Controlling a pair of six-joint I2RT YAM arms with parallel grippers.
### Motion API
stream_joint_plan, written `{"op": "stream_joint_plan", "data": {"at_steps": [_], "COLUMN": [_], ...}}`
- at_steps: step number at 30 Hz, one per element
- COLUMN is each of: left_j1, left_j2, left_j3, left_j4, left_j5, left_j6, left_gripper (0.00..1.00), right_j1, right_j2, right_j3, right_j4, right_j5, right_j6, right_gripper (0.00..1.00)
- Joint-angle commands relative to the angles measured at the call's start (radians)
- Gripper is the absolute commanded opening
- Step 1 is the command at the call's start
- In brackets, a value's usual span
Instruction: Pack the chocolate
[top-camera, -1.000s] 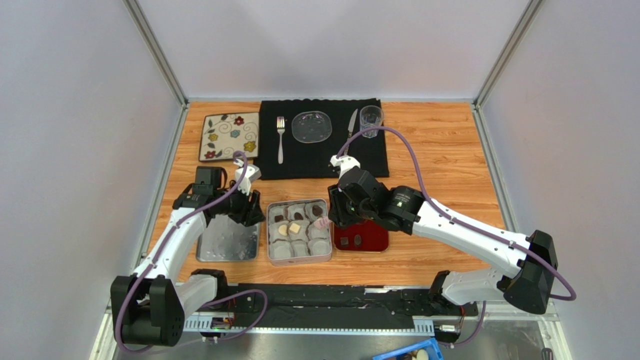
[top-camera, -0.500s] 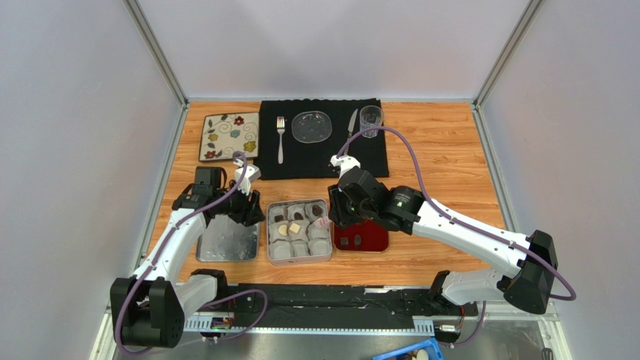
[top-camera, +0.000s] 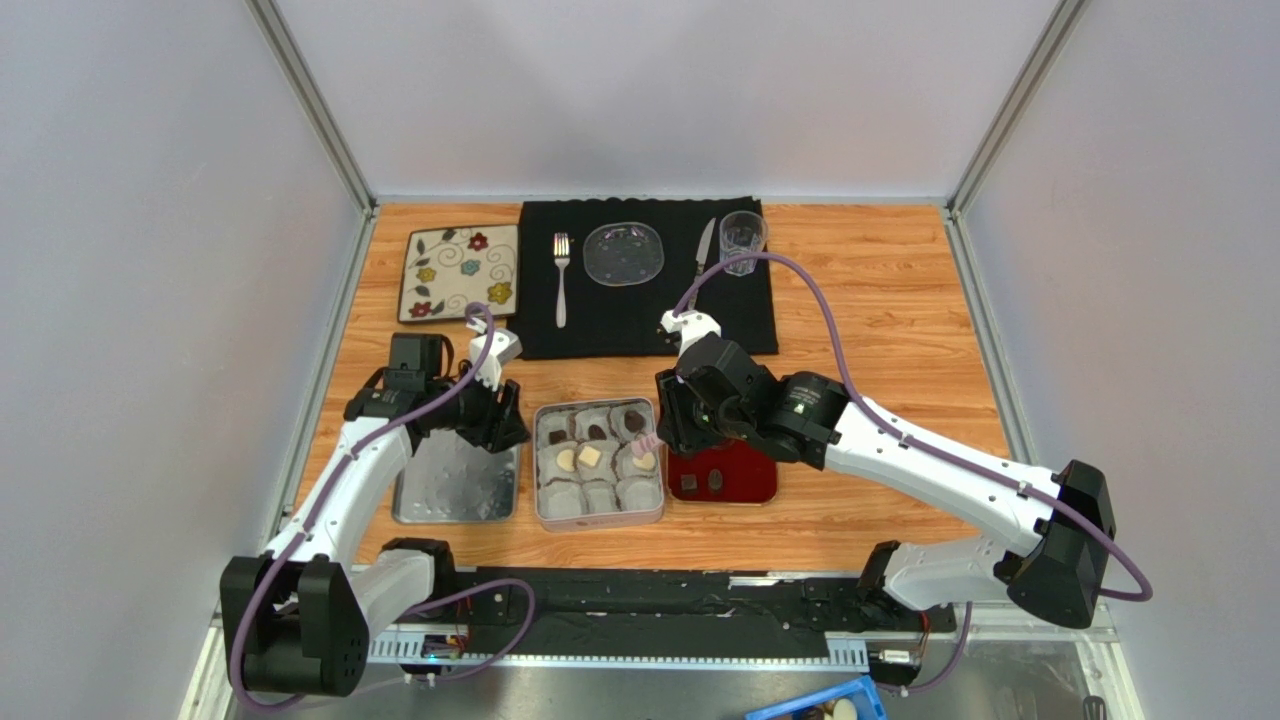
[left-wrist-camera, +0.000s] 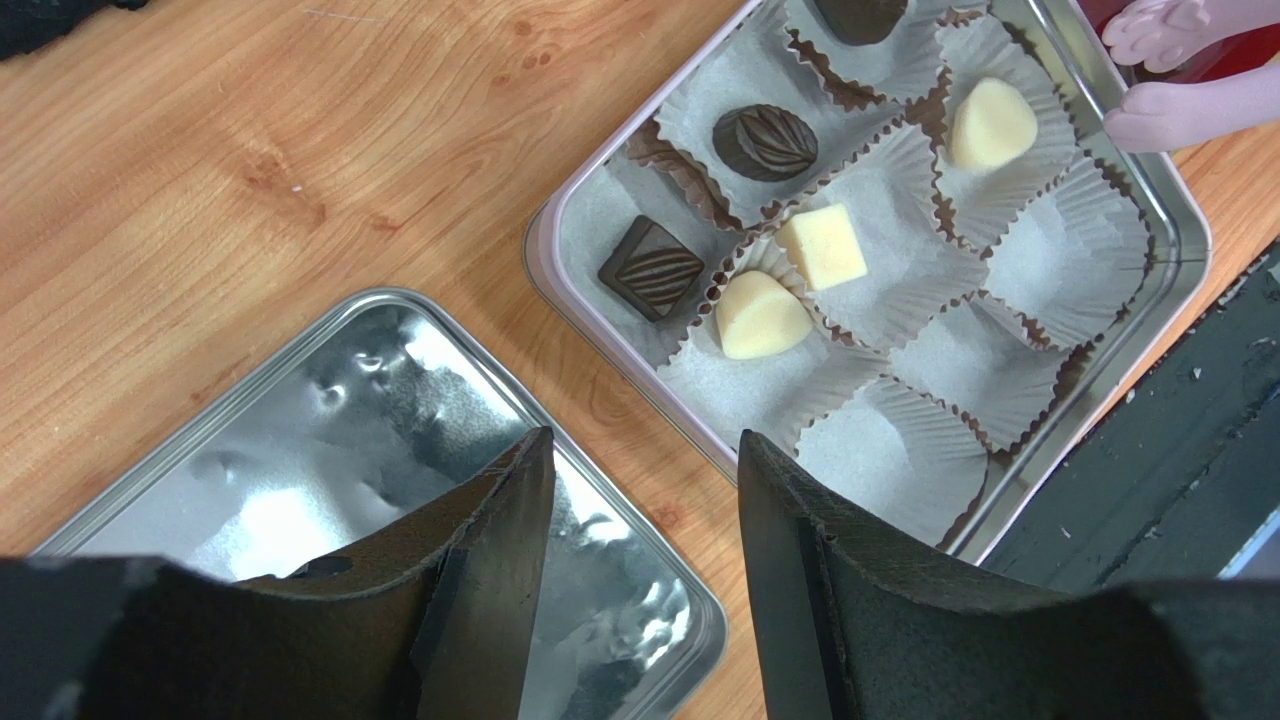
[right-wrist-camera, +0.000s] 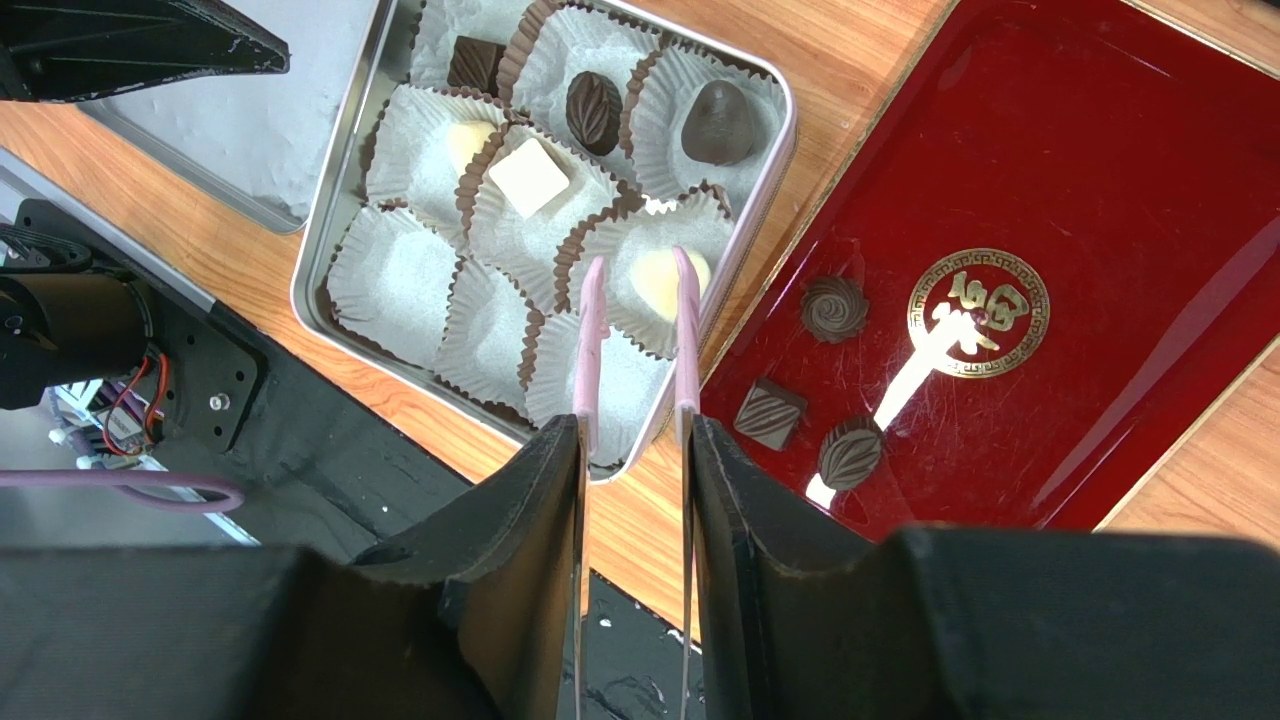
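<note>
Item: chocolate, nine pieces, in two lots. Lot one: six pieces seated in white paper cups inside the tin (top-camera: 598, 521), which stands at the middle of the table's near edge. Three dark pieces fill its far row and two cream ones sit in the middle row. A third, the cream-white piece (right-wrist-camera: 657, 285), is in the middle-row cup nearest the table's right edge. Lot two: three dark pieces (right-wrist-camera: 831, 308) lying bare on the red tray (right-wrist-camera: 1082, 195), just beside the tin on its right-edge side. Vacant: the three empty cups (right-wrist-camera: 489, 323) of the tin's near row. Right gripper (right-wrist-camera: 639, 264): black fingers holding pink-tipped tongs, set narrow, the tips above the cream-white piece, which lies free in its cup. Left gripper (left-wrist-camera: 643, 450): jaws apart with nothing between them, over the gap between the tin and the silver lid (left-wrist-camera: 331, 435) toward the table's left edge. Governing relation: the tray lot lies close by the right gripper, toward the right edge, while the whole tin separates the left gripper from it. Judged the right arm's pickup. The pieces look compact, so no long axis should dictate finger alignment.
</note>
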Motion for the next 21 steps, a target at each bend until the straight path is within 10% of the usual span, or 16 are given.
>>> {"op": "stream_joint_plan", "data": {"at_steps": [1, 21], "left_j1": [0.004, 0.004], "left_j2": [-0.02, -0.024], "left_j3": [0.03, 0.026], "left_j4": [0.002, -0.001], "left_j5": [0.019, 0.022], "left_j6": [0.018, 0.02], "left_gripper": [0.57, 0.57], "right_j1": [0.005, -0.022], "right_j2": [-0.026, -0.15], "right_j3": [0.036, -0.008], "right_j4": [0.039, -0.042], "right_j5": [0.007, 0.129], "right_j6": [0.001, -0.026], "right_gripper": [0.34, 0.33]}}
